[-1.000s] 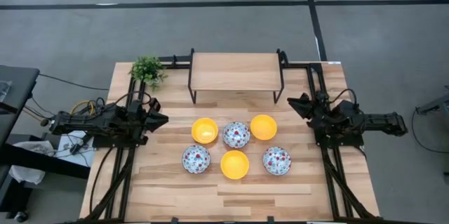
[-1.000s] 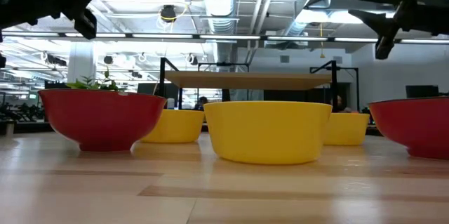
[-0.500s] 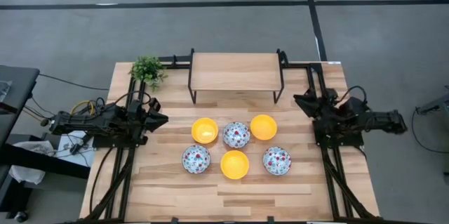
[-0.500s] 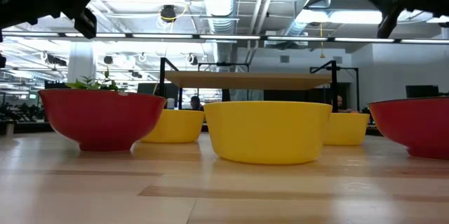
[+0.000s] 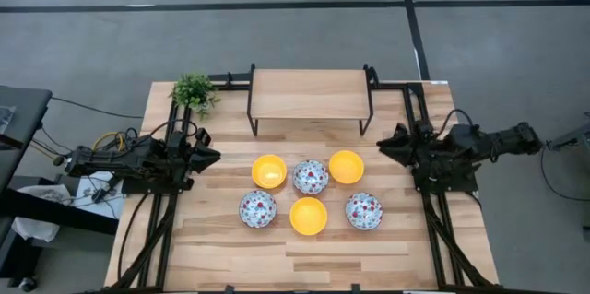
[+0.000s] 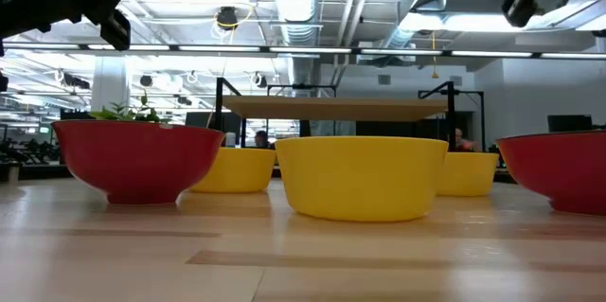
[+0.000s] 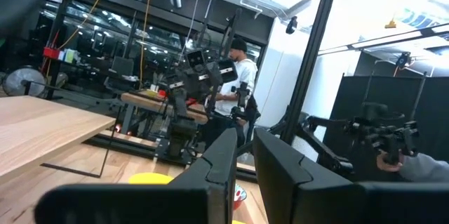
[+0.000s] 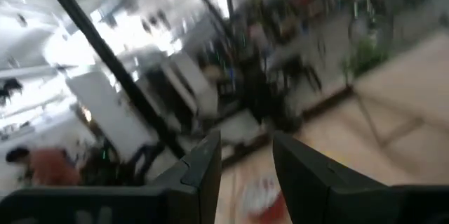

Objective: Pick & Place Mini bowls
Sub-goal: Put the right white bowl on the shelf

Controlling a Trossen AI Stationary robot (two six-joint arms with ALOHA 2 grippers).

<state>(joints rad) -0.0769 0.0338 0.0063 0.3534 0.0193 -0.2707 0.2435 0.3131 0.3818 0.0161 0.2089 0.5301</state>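
Blurring hides detail, yet the right gripper [image 8: 242, 175] seemingly shows fingers apart.

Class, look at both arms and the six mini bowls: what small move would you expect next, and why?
Probably the right end effector reaches in and down toward the nearest yellow bowl. All six bowls sit untouched on the table, the right end effector is off at the table's side above bowl height holding nothing, and the left end effector waits at the opposite side.
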